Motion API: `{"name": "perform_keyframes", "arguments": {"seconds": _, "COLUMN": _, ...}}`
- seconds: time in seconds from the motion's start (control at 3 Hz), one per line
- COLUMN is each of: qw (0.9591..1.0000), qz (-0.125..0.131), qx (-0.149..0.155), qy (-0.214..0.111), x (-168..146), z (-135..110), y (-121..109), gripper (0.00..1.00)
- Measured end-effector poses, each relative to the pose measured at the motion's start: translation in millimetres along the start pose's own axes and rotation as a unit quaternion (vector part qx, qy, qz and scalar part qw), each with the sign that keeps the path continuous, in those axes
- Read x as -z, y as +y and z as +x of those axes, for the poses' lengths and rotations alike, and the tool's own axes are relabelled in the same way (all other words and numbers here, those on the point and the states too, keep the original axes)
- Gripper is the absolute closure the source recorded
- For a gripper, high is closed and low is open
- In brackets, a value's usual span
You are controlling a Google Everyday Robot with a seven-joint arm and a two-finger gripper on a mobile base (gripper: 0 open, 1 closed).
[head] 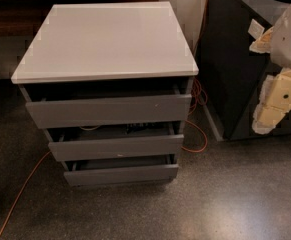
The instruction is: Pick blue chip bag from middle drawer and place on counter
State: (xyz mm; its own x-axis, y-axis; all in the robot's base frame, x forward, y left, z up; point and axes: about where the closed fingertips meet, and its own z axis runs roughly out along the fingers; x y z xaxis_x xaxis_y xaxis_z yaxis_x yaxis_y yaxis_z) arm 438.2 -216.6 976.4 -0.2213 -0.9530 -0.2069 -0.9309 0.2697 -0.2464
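The grey drawer cabinet stands in the middle of the camera view, with all three drawers pulled out a little. The counter [107, 39] is its pale grey-white top slab, and nothing lies on it. The middle drawer [116, 147] is open by a narrow gap. In that gap a small dark crinkled shape, the blue chip bag [141, 128], shows partly, with most of it hidden by the drawer above. My gripper [274, 101], cream-coloured, hangs at the far right edge, well to the right of the cabinet and about level with the top drawer. It holds nothing that I can see.
A black box [235, 64] with a round hole in its top stands right of the cabinet, just behind my gripper. An orange cable [197, 134] runs along the speckled floor around the cabinet. A dark wooden ledge [15, 14] lies behind at the left.
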Motion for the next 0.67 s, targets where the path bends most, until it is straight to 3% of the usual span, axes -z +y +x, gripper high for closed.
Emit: {"name": "perform_keyframes", "arguments": {"seconds": 0.67, "qw": 0.9999, "qz": 0.011, "qx": 0.000, "qy": -0.010, "x": -18, "z": 4, "y": -7, "gripper": 0.00}}
